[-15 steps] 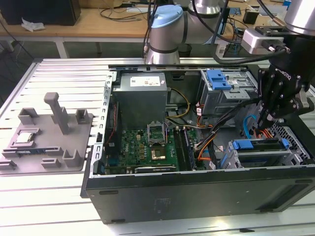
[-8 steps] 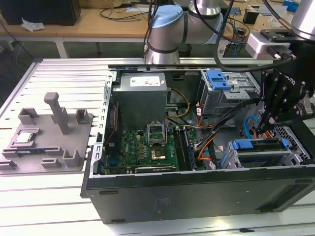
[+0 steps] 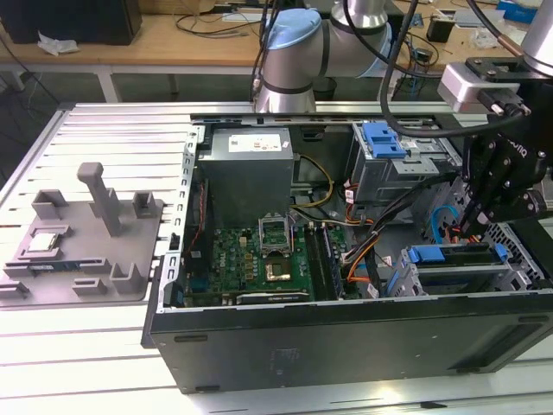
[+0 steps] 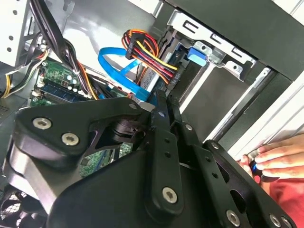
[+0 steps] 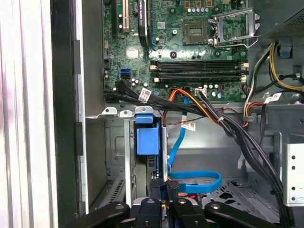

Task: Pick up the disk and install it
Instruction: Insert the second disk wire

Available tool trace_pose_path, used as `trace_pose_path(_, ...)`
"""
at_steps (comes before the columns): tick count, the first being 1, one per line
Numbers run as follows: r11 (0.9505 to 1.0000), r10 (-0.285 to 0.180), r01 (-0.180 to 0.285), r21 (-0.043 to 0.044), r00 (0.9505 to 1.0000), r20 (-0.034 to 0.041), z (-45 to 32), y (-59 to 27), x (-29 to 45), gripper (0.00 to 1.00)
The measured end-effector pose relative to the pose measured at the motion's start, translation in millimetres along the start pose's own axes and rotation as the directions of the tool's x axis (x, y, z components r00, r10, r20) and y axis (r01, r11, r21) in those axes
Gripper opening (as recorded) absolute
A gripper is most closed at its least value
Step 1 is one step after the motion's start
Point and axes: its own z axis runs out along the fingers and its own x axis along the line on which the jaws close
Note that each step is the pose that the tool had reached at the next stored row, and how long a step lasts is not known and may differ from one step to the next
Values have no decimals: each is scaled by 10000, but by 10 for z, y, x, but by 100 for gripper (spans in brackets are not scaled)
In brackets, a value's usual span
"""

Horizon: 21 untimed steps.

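The open computer case (image 3: pixel 346 337) lies on its side on the slotted aluminium table (image 3: pixel 86 346), and everything here is placed against it. The gripper (image 3: pixel 477 226) hangs inside the case at the end toward the exterior view's right, just above the lower drive cage (image 3: pixel 449 275) with its blue latch plate (image 3: pixel 436 253).

In the second wrist view the gripper (image 4: pixel 159 102) has its black fingers (image 4: pixel 161 142) drawn together into a narrow wedge; what looks like the disk (image 4: pixel 151 81), a thin silver slab edged in blue, sits at their tip, though whether they actually clamp it cannot be told. It lies beside the power connector's red, yellow and black wires (image 4: pixel 147 54) and a looping blue data cable (image 4: pixel 118 71).

In the first wrist view the gripper (image 5: pixel 172 186) points down into the same bay, below the blue latch plate (image 5: pixel 147 137).

The green motherboard (image 3: pixel 259 255) fills the case's middle. Outside the case, toward the exterior view's left, stands a grey fixture tray (image 3: pixel 82 251). A person's hand (image 4: pixel 280 154) rests at the case's outer edge.
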Motion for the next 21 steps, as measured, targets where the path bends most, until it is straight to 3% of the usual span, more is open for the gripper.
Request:
trace_pose_path(4,10000,-12,12,52,10000,82,3,2,59,16)
trace_pose_path(7,9999,-34,33,94,10000,85,7,10,59,16)
trace_pose_path(21,9999,-102,101,98,9999,85,9,14,59,16)
